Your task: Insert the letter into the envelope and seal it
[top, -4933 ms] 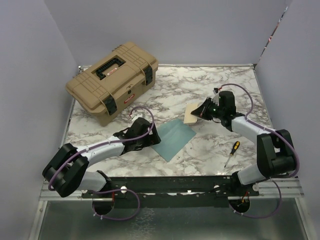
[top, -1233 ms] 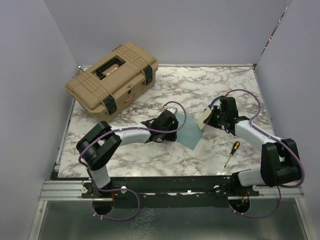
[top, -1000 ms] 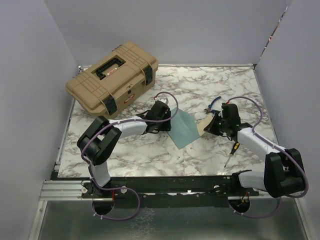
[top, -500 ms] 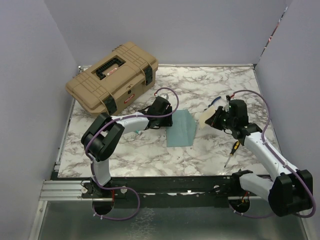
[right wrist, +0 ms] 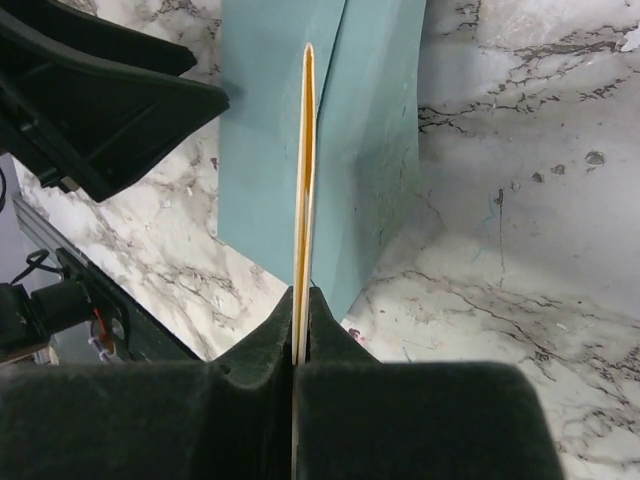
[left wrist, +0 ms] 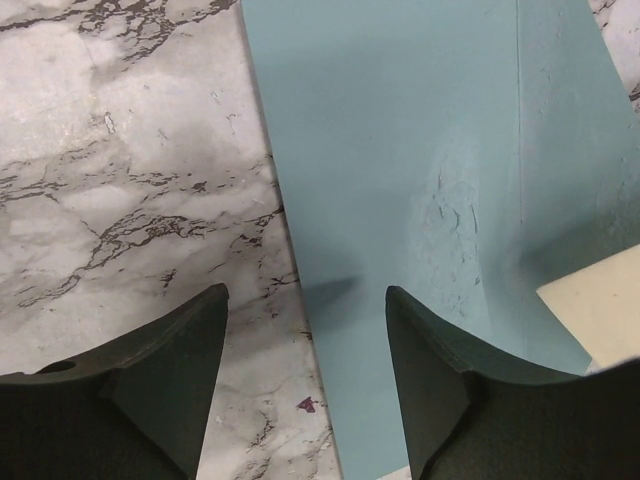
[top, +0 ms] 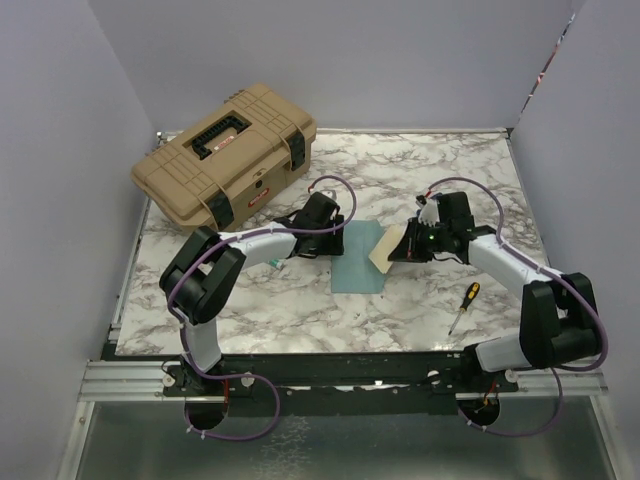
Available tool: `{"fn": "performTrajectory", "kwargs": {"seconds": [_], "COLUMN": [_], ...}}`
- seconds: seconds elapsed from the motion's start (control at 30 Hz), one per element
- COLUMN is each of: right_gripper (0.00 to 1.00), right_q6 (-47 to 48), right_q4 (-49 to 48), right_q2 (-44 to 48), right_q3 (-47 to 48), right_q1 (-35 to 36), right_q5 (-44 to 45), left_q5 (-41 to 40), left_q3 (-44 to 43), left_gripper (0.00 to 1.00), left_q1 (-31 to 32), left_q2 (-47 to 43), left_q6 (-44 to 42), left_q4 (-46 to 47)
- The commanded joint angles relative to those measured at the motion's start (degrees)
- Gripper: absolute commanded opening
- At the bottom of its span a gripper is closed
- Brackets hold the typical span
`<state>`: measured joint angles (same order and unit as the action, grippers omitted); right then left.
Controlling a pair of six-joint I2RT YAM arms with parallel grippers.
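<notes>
Mid-frame in the top view, the envelope (top: 358, 268) lies on the tabletop (top: 300, 300), right jaws clamped on the letter (top: 384, 249) over its right edge, left jaws apart astride its left edge.

In my left wrist view the envelope (left wrist: 400, 150) ran off the top and bottom of the frame, and only a corner of the letter (left wrist: 597, 300) showed at the lower right edge. From the right wrist I saw the letter edge-on, its faces hidden and its lower end buried between the right hand's (right wrist: 298, 305) fingers. Overhead, the label on the toolbox (top: 225, 160) was too small to read.
</notes>
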<state>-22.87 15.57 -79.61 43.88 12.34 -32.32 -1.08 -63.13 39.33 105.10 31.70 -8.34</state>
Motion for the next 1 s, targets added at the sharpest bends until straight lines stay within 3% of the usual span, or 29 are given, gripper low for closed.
{"fn": "performTrajectory", "kwargs": {"seconds": [0.0, 0.23, 0.53, 0.97], "right_gripper": [0.01, 0.01, 0.01, 0.01], "right_q6": [2.7, 4.3, 5.3, 3.4], "right_q4": [5.6, 10.5, 17.8, 15.2], "right_q2": [-3.9, -9.4, -11.3, -15.9], "right_q3": [3.7, 7.6, 10.3, 9.6], "right_q1": [0.2, 0.2, 0.2, 0.3], "right_q5": [-1.8, -0.7, -5.5, -7.2], "left_q5": [3.6, 4.9, 5.6, 8.5], "left_q3": [1.5, 1.5, 0.8, 0.1], "left_gripper": [0.64, 0.60, 0.56, 0.50], "left_q1": [-0.3, -0.3, -0.2, 0.3], "left_q2": [0.3, 1.6, 2.2, 4.9], "left_q6": [0.7, 0.4, -1.2, -0.6], "left_q4": [-5.0, -5.0, -4.9, -5.1]}}
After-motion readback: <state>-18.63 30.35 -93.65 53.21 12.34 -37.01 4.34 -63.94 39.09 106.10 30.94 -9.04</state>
